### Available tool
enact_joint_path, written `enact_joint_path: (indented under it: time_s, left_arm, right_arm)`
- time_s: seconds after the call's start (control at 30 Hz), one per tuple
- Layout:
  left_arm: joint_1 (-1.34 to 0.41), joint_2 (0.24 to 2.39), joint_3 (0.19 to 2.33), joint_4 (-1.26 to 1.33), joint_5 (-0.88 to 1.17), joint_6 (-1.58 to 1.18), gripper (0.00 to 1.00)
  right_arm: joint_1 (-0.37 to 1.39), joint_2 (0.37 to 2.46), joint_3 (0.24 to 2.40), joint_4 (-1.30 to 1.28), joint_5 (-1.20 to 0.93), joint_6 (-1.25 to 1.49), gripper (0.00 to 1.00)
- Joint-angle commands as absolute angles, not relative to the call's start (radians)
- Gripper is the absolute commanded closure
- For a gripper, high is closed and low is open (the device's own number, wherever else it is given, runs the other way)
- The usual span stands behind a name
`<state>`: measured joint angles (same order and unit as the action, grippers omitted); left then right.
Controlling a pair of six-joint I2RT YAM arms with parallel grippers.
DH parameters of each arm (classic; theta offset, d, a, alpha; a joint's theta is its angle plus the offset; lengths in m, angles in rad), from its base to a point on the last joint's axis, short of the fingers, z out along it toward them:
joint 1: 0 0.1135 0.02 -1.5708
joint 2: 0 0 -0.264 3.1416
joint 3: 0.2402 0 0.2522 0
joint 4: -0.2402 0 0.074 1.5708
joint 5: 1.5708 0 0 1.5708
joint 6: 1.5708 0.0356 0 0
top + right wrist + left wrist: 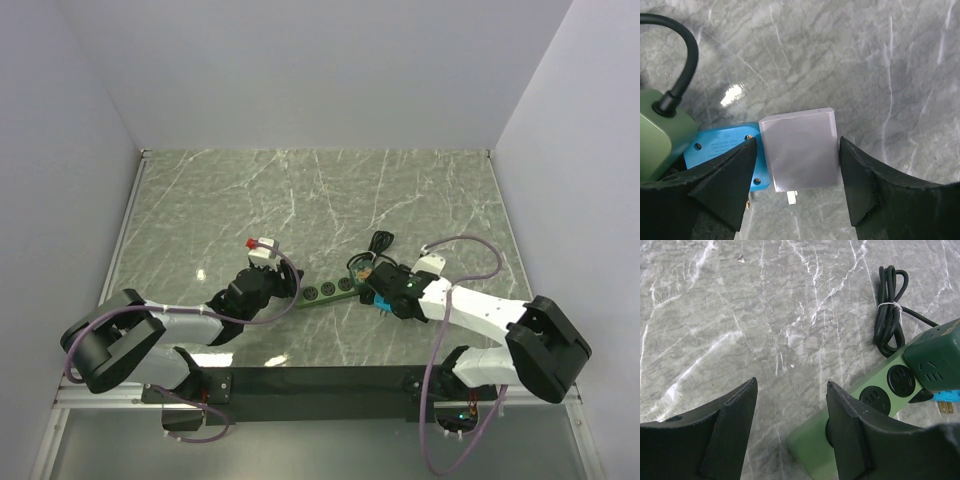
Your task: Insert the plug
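A green power strip (325, 292) lies on the marble table between my two grippers. In the left wrist view its near end (812, 442) sits under my right fingertip, with black round sockets (875, 399) behind. My left gripper (791, 382) is open and empty over that end. My right gripper (797, 140) is open and straddles a white cube plug (799, 150) whose metal prong points toward me. A blue plug (722, 150) lies just left of it, beside the strip's cord end (660, 135). In the top view the white plug is hidden under my right gripper (385, 290).
The strip's black cord lies coiled and tied (890, 310) behind the strip, also seen in the top view (378, 245). A dark green block (935, 357) sits on the strip's far sockets. White walls enclose the table on three sides.
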<state>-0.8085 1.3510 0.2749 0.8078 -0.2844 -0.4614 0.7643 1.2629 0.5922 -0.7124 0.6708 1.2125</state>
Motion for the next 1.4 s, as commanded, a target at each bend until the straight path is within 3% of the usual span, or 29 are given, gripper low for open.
enact_joint_path:
  time_s: [0.0, 0.1, 0.2, 0.27, 0.8, 1.37]
  left_arm:
    - [-0.81, 1.335, 0.27, 0.861, -0.264, -0.463, 0.36]
    - [-0.808, 1.338, 0.272, 0.858, -0.268, -0.462, 0.37]
    - [-0.808, 1.332, 0.272, 0.856, -0.27, -0.462, 0.37]
    - [-0.808, 1.328, 0.268, 0.856, -0.271, -0.463, 0.37]
    - [-0.808, 1.309, 0.249, 0.899, -0.222, -0.433, 0.37]
    - [-0.96, 1.135, 0.202, 0.937, -0.209, -0.388, 0.39]
  right_arm:
    - [0.759, 1.316, 0.61, -0.718, 0.627, 1.184, 0.28]
    - [0.759, 1.336, 0.621, -0.715, 0.621, 1.152, 0.4]
    - [0.759, 1.345, 0.632, -0.701, 0.598, 1.109, 0.58]
    - [0.761, 1.345, 0.638, -0.693, 0.588, 1.098, 1.0]
    - [0.762, 1.178, 0.781, -0.802, 0.726, 1.031, 1.0]
    - [0.776, 1.175, 0.834, -0.37, 0.609, 0.795, 1.0]
